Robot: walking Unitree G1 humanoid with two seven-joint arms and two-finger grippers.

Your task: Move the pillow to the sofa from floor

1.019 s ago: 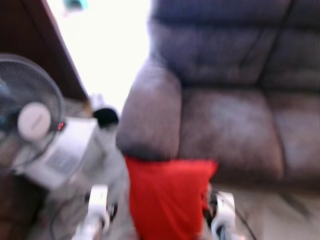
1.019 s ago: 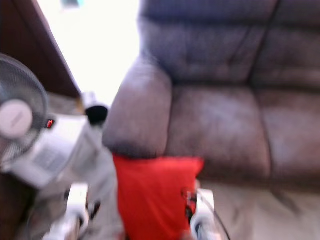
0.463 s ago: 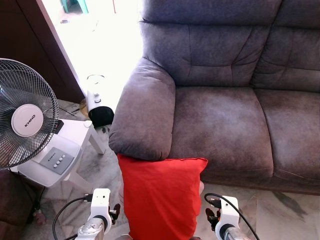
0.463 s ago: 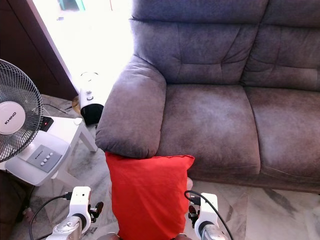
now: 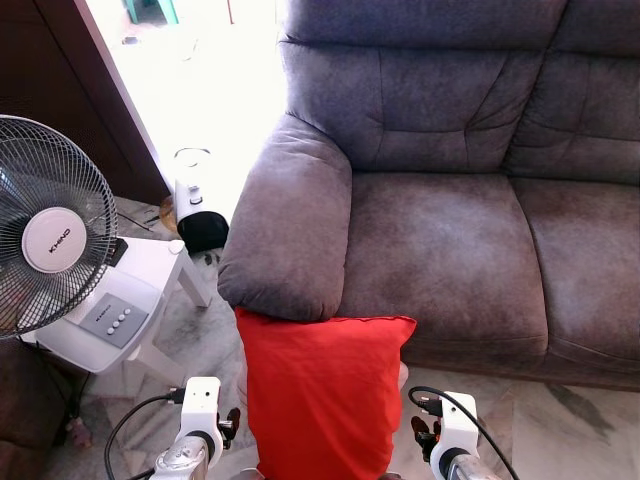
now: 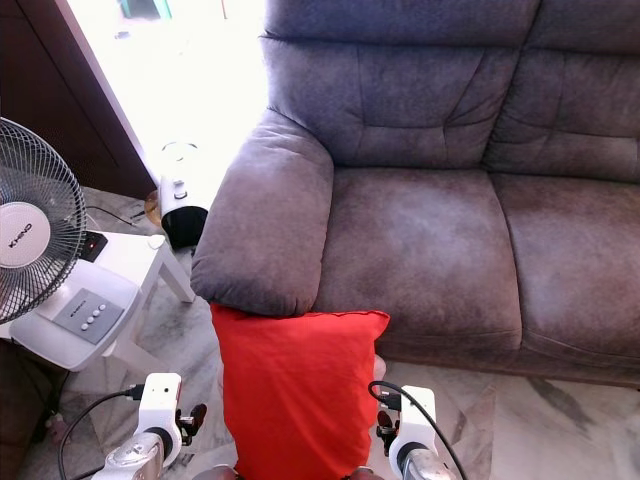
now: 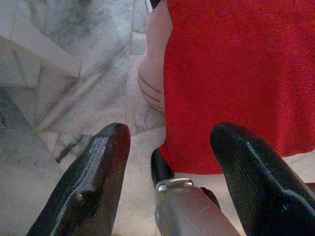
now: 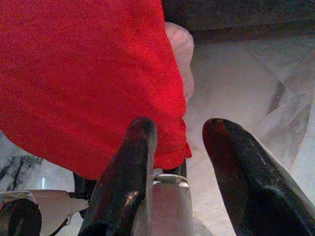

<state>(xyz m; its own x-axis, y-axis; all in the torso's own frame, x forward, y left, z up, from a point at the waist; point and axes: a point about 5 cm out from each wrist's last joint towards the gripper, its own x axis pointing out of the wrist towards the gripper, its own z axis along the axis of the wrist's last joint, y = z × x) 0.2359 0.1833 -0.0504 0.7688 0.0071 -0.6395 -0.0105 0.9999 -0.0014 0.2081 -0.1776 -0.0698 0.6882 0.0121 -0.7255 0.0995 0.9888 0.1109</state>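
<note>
A red pillow (image 5: pixel 320 395) stands upright in front of the grey sofa's (image 5: pixel 450 240) left armrest (image 5: pixel 290 230), its top edge just under the armrest's front. My left arm (image 5: pixel 200 420) is at the pillow's left side and my right arm (image 5: pixel 455 440) at its right side, both low down. In the left wrist view the left gripper (image 7: pixel 170 132) is open, its fingers wide apart around the pillow's (image 7: pixel 231 73) lower corner. The right gripper (image 8: pixel 179 124) is open too, with the pillow's (image 8: pixel 83 73) other lower corner between its fingers.
A white standing fan (image 5: pixel 50 240) on a white base (image 5: pixel 120 315) stands at the left. A small white and black appliance (image 5: pixel 195 205) sits on the floor by the armrest. A pale pink cushion (image 7: pixel 153 64) lies behind the pillow. The marble floor (image 5: pixel 560 430) spreads at the right.
A second ago the head views were blurred by camera motion; they are sharp and steady now. The pillow and both arms keep the same places by the armrest.
</note>
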